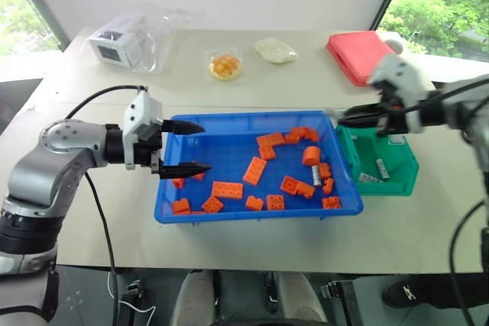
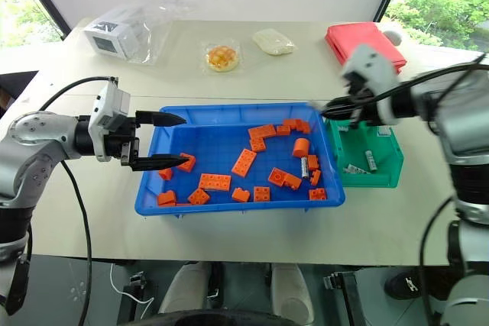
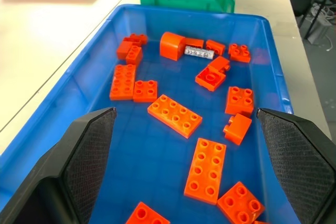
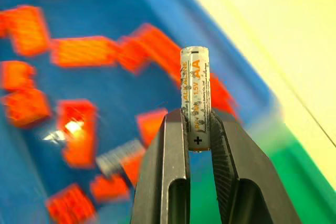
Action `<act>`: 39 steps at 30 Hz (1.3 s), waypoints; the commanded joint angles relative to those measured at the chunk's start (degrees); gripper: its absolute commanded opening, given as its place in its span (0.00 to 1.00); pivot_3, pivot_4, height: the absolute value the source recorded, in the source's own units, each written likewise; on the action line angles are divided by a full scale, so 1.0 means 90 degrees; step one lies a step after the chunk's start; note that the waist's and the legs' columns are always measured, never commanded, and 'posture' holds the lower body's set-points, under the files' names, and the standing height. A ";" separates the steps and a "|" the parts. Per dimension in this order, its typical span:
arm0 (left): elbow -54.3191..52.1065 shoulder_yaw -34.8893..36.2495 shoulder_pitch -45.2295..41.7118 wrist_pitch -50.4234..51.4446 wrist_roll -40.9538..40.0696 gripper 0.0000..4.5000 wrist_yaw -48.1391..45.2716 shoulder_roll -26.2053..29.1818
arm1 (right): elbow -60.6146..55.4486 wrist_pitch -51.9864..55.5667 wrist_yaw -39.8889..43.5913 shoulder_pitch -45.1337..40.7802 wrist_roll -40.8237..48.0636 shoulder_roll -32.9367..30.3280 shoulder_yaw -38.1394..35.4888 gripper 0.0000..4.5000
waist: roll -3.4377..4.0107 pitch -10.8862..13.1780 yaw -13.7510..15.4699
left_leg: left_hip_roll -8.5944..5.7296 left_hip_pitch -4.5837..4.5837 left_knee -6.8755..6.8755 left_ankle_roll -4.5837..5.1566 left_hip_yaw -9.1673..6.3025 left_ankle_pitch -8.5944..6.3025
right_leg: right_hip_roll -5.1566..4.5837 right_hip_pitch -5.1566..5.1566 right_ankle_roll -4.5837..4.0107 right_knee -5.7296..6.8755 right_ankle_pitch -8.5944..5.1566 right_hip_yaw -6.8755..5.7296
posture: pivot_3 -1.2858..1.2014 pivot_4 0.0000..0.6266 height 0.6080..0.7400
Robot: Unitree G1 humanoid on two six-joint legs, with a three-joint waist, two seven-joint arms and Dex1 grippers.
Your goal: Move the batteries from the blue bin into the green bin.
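The blue bin (image 1: 252,118) lies mid-table. One battery (image 1: 315,175) rests in it near its right end among orange bricks (image 1: 227,189), seen also as a battery (image 3: 198,52) beside a short orange cylinder (image 3: 172,44). To the bin's right stands the green bin (image 1: 397,186), with two batteries (image 1: 382,169) inside. My right gripper (image 1: 345,118) hovers over the seam between the two bins, shut on an upright AA battery (image 4: 195,103). My left gripper (image 1: 200,146) is open, level, above the blue bin's left end, with nothing between its fingers (image 3: 89,150).
A folded red cloth (image 1: 359,53) sits at the back right, behind the green bin. Farther back lie a clear bag with a white box (image 1: 122,45), a small round dish of orange food (image 1: 225,66) and a white pouch (image 1: 276,50).
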 commanded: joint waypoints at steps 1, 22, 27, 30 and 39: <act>0.0180 -0.0116 -0.0348 -0.0252 0.0127 1.00 -0.0133 -0.0127 | -0.0140 0.0135 -0.0286 0.0743 0.0112 -0.0451 -0.0712 0.01 | 0.0000 0.0000 -0.0016 | 0.0000 0.0000 0.0000 0.0000 -0.0001 0.0000 | 0.0000 0.0000 0.0000 0.0001 0.0000 0.0000 | 0.52 0.24 0.95; 0.0171 -0.0157 -0.0519 -0.0299 0.0225 1.00 -0.0176 -0.0291 | -0.0244 -0.2536 0.1095 -0.0500 -0.0369 0.0062 0.2102 0.64 | 0.0004 0.0003 -0.0042 | 0.0001 0.0000 0.0000 0.0001 0.0000 0.0000 | 0.0008 -0.0004 0.0003 0.0005 0.0001 0.0011 | 0.52 0.24 0.95; -0.0120 0.0055 -0.0291 -0.0169 0.0127 1.00 0.0082 -0.0218 | 0.0284 -0.3196 0.1696 -0.0738 -0.0842 0.0296 0.2768 0.64 | 0.0004 0.0003 -0.0032 | 0.0001 -0.0001 0.0005 0.0001 0.0001 0.0000 | 0.0008 -0.0004 0.0004 0.0006 0.0001 0.0011 | 0.52 0.24 0.95; -0.0287 0.0188 -0.0099 -0.0107 0.0111 1.00 0.0196 -0.0156 | 0.0463 -0.3346 0.1771 -0.0740 -0.0971 0.0428 0.2847 0.64 | 0.0004 0.0003 -0.0039 | 0.0001 -0.0001 0.0003 0.0001 0.0000 0.0000 | 0.0009 -0.0005 0.0009 0.0006 0.0003 0.0010 | 0.52 0.24 0.95; -0.0538 0.0422 0.0203 0.0002 -0.0015 1.00 0.0433 -0.0045 | 0.1018 -0.3469 0.1559 -0.0601 -0.1499 0.0852 0.2994 0.64 | 0.0004 0.0003 -0.0042 | 0.0002 0.0002 0.0005 0.0000 0.0001 0.0001 | 0.0009 -0.0004 0.0005 0.0011 0.0002 0.0010 | 0.52 0.24 0.95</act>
